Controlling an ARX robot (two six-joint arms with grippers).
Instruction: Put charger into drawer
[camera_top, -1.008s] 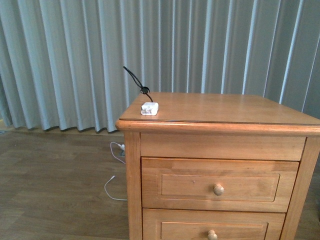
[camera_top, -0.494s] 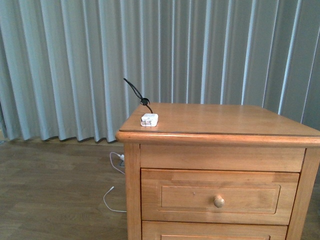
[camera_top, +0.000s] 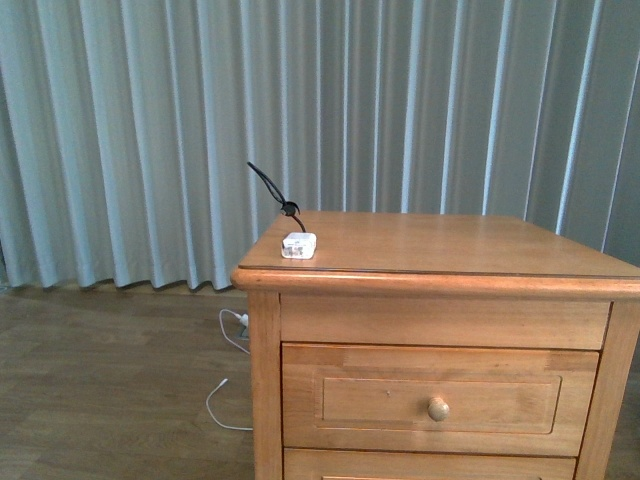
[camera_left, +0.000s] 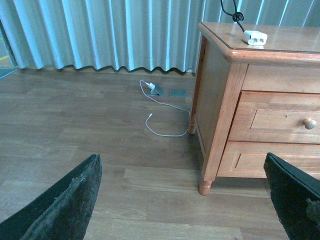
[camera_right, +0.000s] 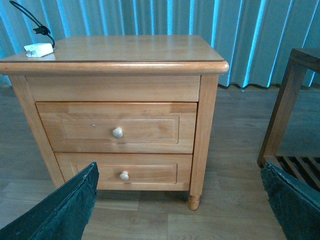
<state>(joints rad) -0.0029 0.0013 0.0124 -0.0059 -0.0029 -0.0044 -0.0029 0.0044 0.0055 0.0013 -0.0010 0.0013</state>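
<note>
The charger (camera_top: 298, 245), a small white plug block with a thin black looped cable, lies on the cabinet top near its left front corner; it also shows in the left wrist view (camera_left: 255, 37) and the right wrist view (camera_right: 38, 49). The drawer (camera_top: 430, 399), the upper one with a round knob, is closed; it also shows in the right wrist view (camera_right: 117, 128) and the left wrist view (camera_left: 287, 118). My left gripper (camera_left: 182, 200) is open and empty above the floor, left of the cabinet. My right gripper (camera_right: 182, 200) is open and empty in front of the cabinet. Neither arm shows in the front view.
The lower drawer (camera_right: 120, 172) is closed. A thin white cable with a plug (camera_left: 162, 117) lies on the wood floor left of the cabinet. A dark wooden stand (camera_right: 292, 107) is to the cabinet's right. Grey curtains (camera_top: 150, 120) hang behind.
The front view has tilted upward: the cabinet sits lower in the picture and the lower drawer's knob has dropped out of it. The charger has not moved on the top.
</note>
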